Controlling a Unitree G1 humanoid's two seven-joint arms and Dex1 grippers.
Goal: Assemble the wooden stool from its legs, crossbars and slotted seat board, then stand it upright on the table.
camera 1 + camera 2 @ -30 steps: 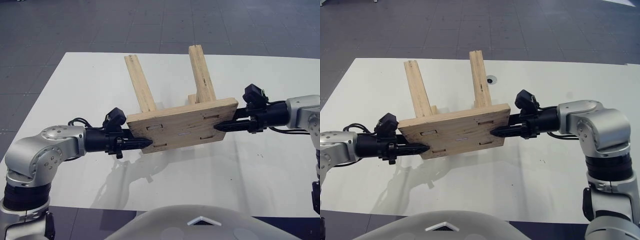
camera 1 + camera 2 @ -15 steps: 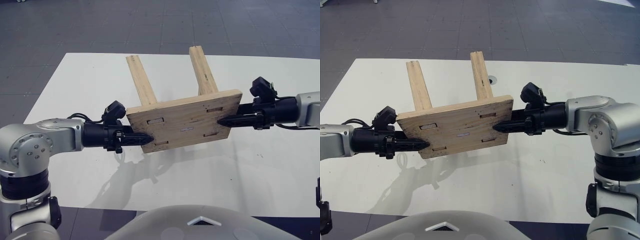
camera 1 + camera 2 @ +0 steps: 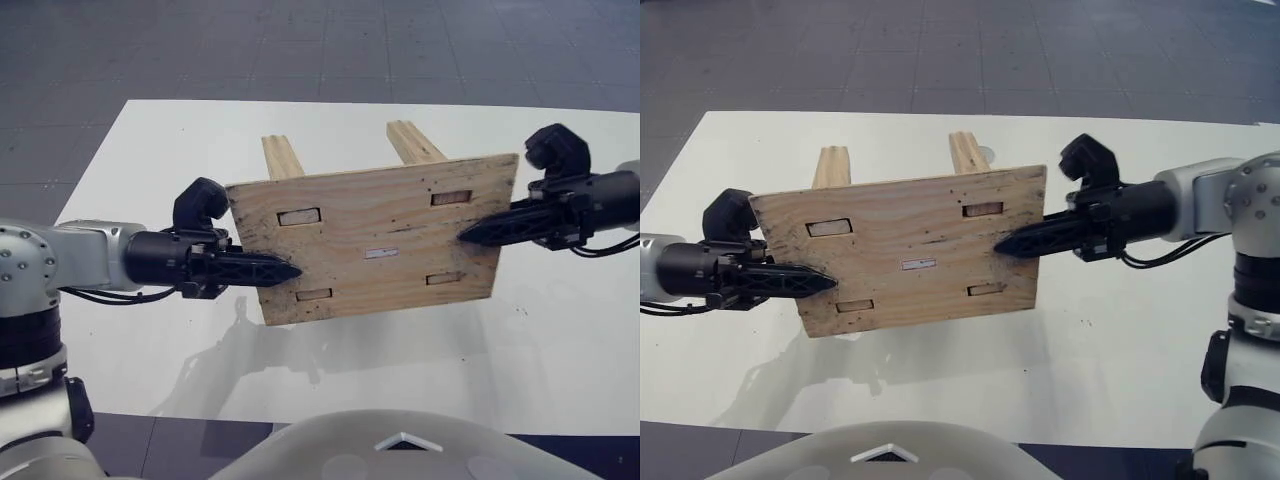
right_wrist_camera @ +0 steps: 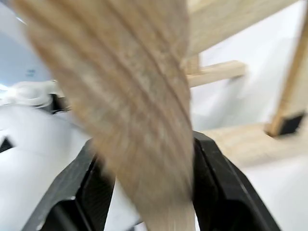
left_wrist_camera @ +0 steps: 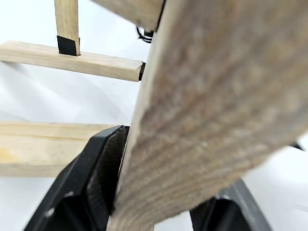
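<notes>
The stool hangs above the white table (image 3: 140, 140) with its slotted seat board (image 3: 375, 240) facing the head camera, hiding all but the ends of two legs (image 3: 281, 155). A crossbar (image 5: 72, 60) appears behind the board in the left wrist view. The left gripper (image 3: 288, 270) is clamped on the board's left edge, and the right gripper (image 3: 470, 236) on its right edge.

Looks forward and down from the head through two eyes side by side, mid-range over the desk (image 3: 120, 140), both sharing the seat board (image 3: 370, 240); peers from the left wrist, pressed close along that board's edge; peers from the right wrist, equally close, at the opposite edge.
</notes>
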